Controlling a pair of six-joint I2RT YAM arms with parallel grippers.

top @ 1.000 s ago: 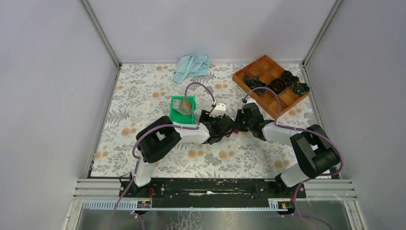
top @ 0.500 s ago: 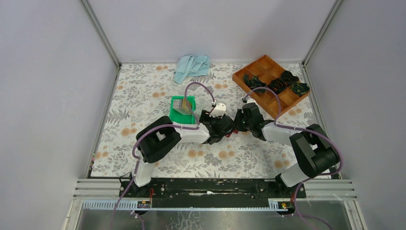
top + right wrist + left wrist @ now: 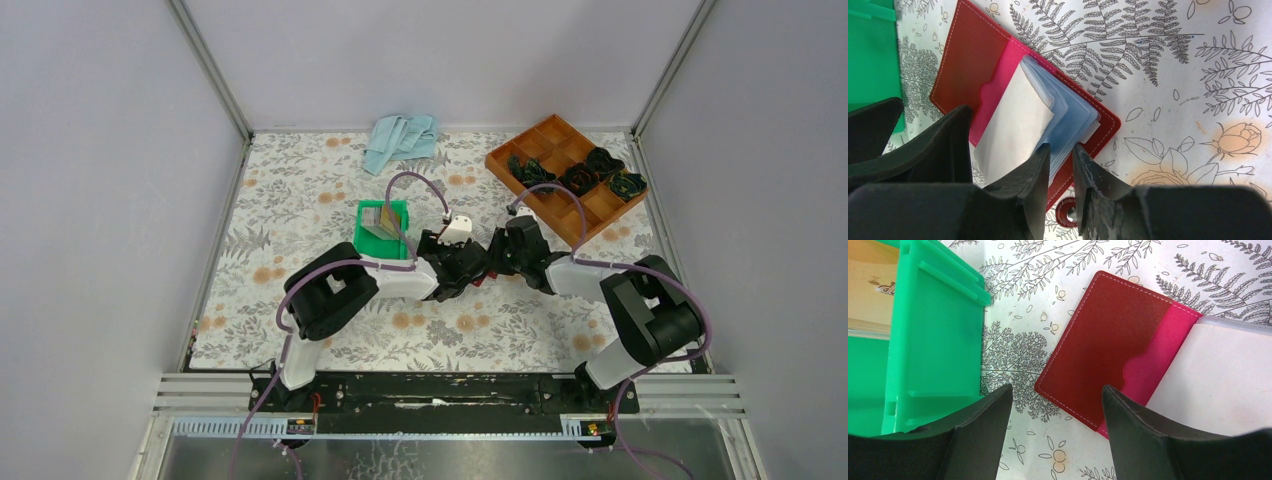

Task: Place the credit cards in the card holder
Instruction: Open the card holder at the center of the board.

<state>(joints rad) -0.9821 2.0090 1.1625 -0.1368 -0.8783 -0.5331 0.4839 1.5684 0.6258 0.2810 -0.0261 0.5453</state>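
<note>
While the left gripper gapes over the card holder — the right gripper stands barely parted.

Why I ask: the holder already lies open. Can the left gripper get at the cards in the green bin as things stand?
Probably yes. The left gripper is open and empty right beside the green bin; the cards sit inside, uncovered, though it must clear the wall.
</note>
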